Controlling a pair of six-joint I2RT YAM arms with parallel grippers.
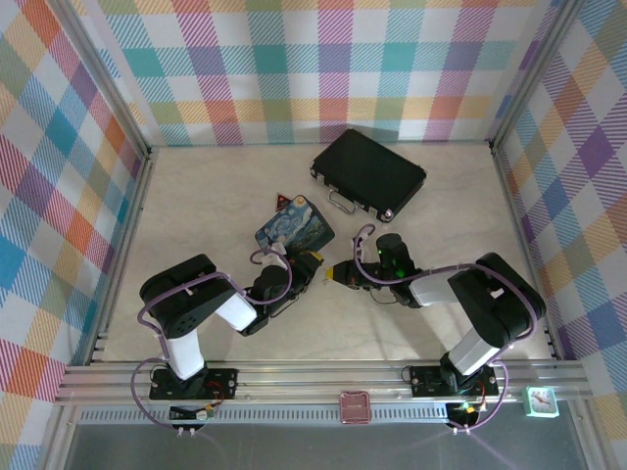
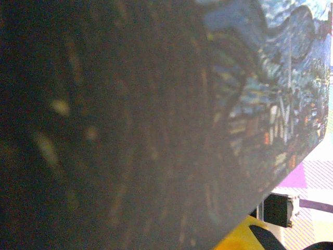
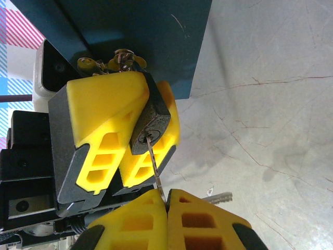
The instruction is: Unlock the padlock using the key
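**A:** Lock status?

**B:** The padlock (image 3: 151, 124) is clamped between the yellow fingers (image 3: 104, 114) of the left tool (image 3: 151, 96). Its keyhole end faces the right tool (image 3: 166, 197). It's gripped, not lying on the tabletop (image 1: 196, 206). Position is about mid-width, somewhat nearer the near edge than the far one.

**A:** Key?

**B:** The key (image 3: 154, 169) has its blade tip in the keyhole. The right tool pinches the other end, fingers pressed together on it. The blade runs straight between lock and tool, at a slight tilt.

**A:** Shackle?

**B:** There are brass-coloured bits at the far end of the lock body. It's too cluttered there, so I can't tell if the shackle is seated or popped.

**A:** Anything else nearby?

**B:** A second silvery toothed piece (image 3: 218, 197) sticks out sideways just beside the right tool's fingers. The painted blue tin (image 1: 294, 227) lies just beyond the left tool, toward the far edge. It's very close to the left wrist camera, and its painted face is blurred there. The red-and-black piece (image 1: 285, 201) is at the tin's far corner; can't tell if it's touching or just behind. The black briefcase (image 1: 369, 174) lies toward the far edge, right of centre, apart from the tin.
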